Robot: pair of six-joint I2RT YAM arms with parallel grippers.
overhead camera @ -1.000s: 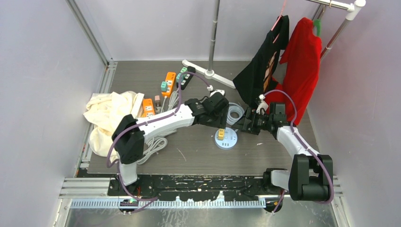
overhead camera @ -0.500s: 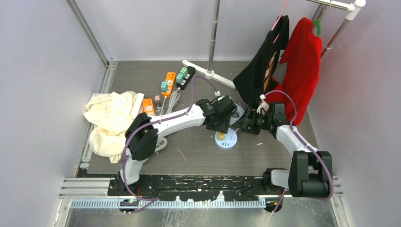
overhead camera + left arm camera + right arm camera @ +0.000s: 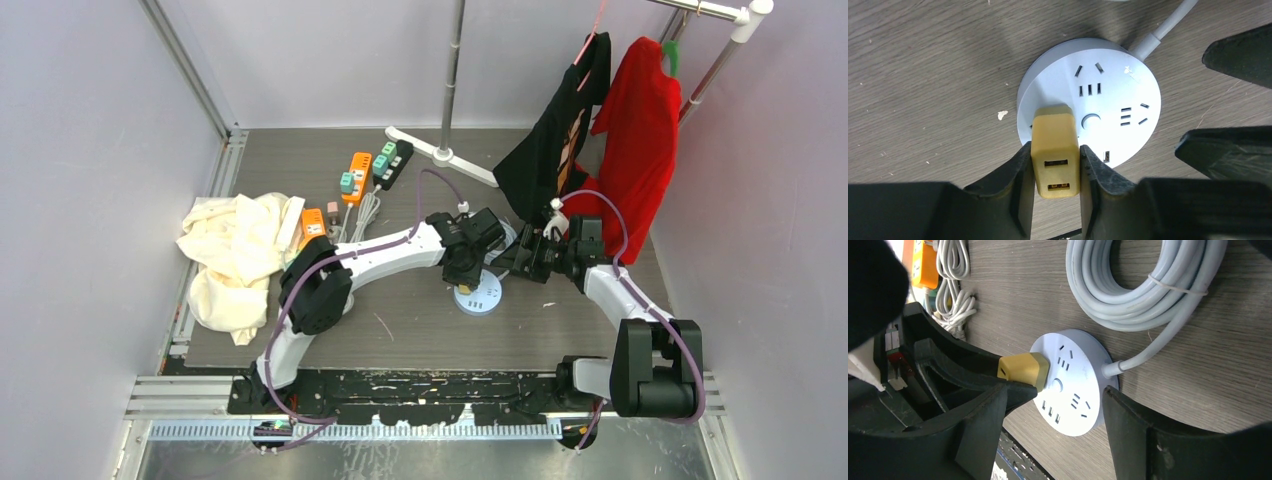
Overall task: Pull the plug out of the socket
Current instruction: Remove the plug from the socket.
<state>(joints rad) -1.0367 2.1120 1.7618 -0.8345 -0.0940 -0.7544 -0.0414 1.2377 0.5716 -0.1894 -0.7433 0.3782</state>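
A: A second ago your left claw [image 3: 1055, 172] sat off to one side of the socket [image 3: 1118, 100], and the plug [image 3: 1055, 150] was bare in the top view. The claw has since swung in over the plug, and the top view now shows only an edge of the plug.

B: Agreed, and your left wrist view says the reach has landed. One finger lies against each long side of the plug, pinching it. You have it gripped.

A: The plug hasn't come out, though. It stands out from the socket's face, near the rim on the side away from the cord [image 3: 1163, 32].

B: So you're past the approach and at the pull. The socket hasn't shifted on the bench [image 3: 923, 75] through all that.

A: Watch your right claw [image 3: 1054, 395]. It has hardly moved. It is spread wide, with its fingers flanking the socket towards the cord side, just beside the rim. I can't tell whether either one touches.

B: That matters. If you lift with nothing holding the socket, I'd expect it to ride up with the plug, since it looks light. Brace it with the right claw first, then draw the plug straight out without twisting.
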